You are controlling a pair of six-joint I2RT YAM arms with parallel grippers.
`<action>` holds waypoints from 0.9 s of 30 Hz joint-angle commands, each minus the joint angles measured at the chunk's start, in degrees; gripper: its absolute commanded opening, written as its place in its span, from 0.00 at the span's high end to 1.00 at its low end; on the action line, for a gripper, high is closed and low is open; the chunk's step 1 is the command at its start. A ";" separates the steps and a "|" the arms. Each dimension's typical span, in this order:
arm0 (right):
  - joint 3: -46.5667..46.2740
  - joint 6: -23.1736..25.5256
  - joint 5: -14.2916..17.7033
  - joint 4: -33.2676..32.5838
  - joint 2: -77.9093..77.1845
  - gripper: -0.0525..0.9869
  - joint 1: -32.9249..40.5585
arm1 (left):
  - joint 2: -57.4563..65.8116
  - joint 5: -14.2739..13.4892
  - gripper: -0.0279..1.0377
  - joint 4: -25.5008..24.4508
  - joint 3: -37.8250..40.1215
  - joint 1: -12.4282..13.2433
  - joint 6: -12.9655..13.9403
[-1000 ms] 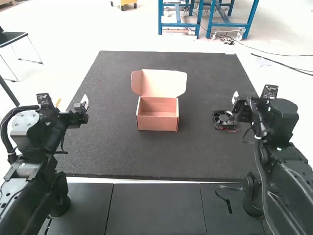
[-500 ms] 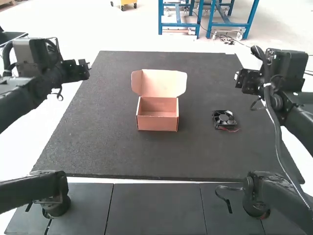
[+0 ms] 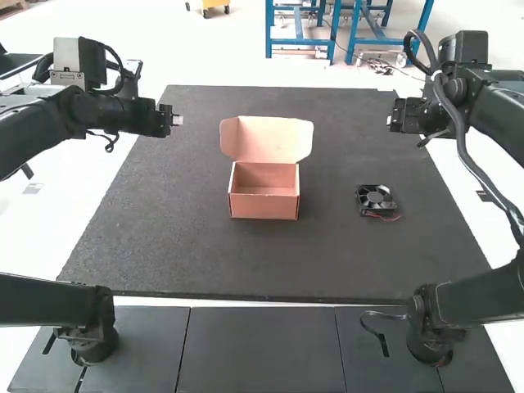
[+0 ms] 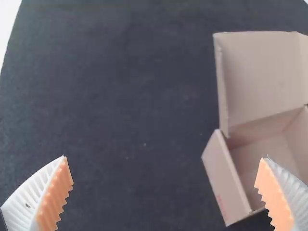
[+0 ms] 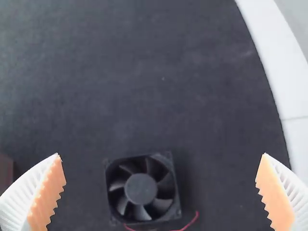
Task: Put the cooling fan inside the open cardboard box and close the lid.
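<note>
Left jaws released, spread wide and empty, high over the far-left part of the black mat [image 3: 164,237]. Right jaws likewise released, empty, over the far right. Cooling fan [image 3: 375,199] flat on the mat, right of the cardboard box [image 3: 264,192], apart from it. Box mid-mat, open, lid upright at the far side.

A black mat [image 3: 205,246] lies spread on a white surface [image 3: 57,229], with dark panels [image 3: 262,348] along its near edge.

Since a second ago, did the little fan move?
No. The cooling fan stays at the same spot on the mat, right of the cardboard box.
</note>
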 commanded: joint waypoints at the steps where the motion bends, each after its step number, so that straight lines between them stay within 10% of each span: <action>1: 2.20 -0.75 -0.14 -0.77 1.61 0.08 -1.89 | -2.75 8.93 0.13 0.05 2.34 -2.38 -1.53; 12: -3.25 -1.36 -2.86 -0.86 8.20 0.08 -7.96 | -8.37 6.65 0.13 -0.48 0.76 -9.32 -8.30; 27: -4.66 -4.00 -2.34 2.92 17.61 0.08 -7.78 | -13.21 1.46 0.13 6.47 -6.36 -9.24 -8.30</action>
